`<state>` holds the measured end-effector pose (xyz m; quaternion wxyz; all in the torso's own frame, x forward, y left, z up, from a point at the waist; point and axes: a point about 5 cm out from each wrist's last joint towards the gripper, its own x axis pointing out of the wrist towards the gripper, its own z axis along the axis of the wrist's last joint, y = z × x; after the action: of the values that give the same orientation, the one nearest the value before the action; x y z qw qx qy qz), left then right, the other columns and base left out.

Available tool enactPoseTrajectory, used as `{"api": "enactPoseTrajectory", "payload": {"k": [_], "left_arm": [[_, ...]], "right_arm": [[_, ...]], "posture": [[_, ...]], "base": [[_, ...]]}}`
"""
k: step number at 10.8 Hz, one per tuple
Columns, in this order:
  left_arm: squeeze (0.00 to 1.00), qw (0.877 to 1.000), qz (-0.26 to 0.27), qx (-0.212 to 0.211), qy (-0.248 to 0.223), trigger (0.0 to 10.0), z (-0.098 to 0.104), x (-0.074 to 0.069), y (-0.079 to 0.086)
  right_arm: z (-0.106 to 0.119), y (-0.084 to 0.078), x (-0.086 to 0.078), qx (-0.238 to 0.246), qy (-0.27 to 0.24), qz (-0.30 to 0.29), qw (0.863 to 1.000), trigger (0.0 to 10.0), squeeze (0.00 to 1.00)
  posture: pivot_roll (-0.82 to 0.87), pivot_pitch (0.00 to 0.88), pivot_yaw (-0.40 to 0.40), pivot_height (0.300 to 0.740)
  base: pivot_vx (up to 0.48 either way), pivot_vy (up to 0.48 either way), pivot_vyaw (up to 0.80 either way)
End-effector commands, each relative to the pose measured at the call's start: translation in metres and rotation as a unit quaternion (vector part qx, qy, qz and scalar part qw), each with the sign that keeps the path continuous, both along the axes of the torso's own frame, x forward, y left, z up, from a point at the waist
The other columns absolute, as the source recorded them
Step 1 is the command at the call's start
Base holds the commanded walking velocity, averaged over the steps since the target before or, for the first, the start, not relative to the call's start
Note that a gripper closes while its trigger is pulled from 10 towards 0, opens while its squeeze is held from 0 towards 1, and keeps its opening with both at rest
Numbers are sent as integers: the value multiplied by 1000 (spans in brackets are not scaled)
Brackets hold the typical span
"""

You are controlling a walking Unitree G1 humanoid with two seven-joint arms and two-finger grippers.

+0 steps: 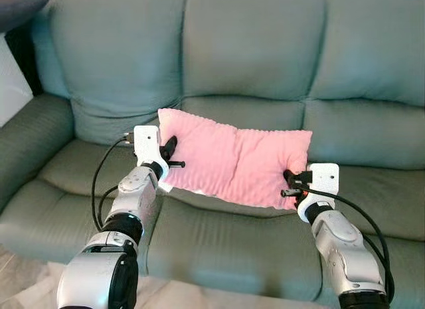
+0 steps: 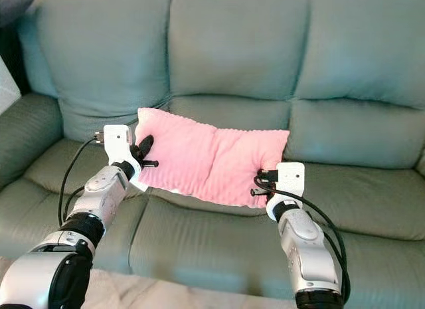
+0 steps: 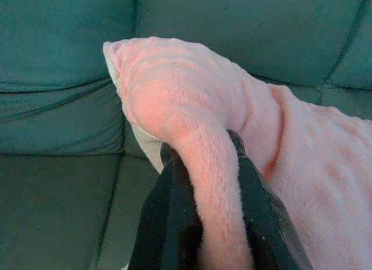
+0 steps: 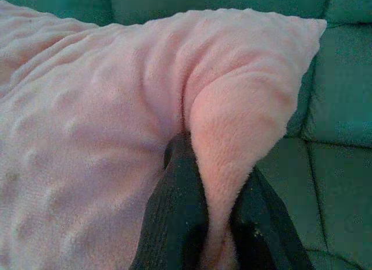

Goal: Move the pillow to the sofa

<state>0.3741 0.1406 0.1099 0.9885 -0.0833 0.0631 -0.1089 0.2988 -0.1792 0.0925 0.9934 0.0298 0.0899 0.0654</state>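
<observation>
No words, labels, brand marks, numbers or signs can be read on anything in these pictures.

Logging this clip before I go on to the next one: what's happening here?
The robot is holding a pink pillow with both arms over a green sofa. The left gripper pinches the pillow's left end and the right gripper pinches its right end; in each wrist view a fold of the fabric sits squeezed between the black fingers. The pillow spans the seat in front of the backrest. Whether it already rests on the cushions cannot be told.
</observation>
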Motion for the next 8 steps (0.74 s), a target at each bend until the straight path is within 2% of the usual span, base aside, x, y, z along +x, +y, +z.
{"api": "enactPoseTrajectory", "payload": {"k": [1, 6, 7, 8], "left_arm": [[0, 1000, -2, 6, -17, 10000, 8, 3, 1], [0, 999, -18, 3, -31, 10000, 8, 2, -7], [0, 999, -15, 7, -27, 10000, 4, -1, -6], [0, 1000, -8, -3, -4, 10000, -8, -6, -3]], "right_arm": [[5, -1, 3, -3, -13, -2, 1000, 10000, 0], [7, -3, 5, -4, -18, -9, 1000, 10000, 0], [6, -4, 4, -3, -18, -9, 1000, 10000, 0], [4, -8, 3, -3, -19, -15, 1000, 10000, 0]], "posture": [[-222, 40, 70, 740], [-222, 43, 73, 740], [-221, 48, 73, 740], [-217, 63, 77, 740]], "base": [[0, 0, 0], [0, 0, 0], [0, 0, 0], [0, 0, 0]]}}
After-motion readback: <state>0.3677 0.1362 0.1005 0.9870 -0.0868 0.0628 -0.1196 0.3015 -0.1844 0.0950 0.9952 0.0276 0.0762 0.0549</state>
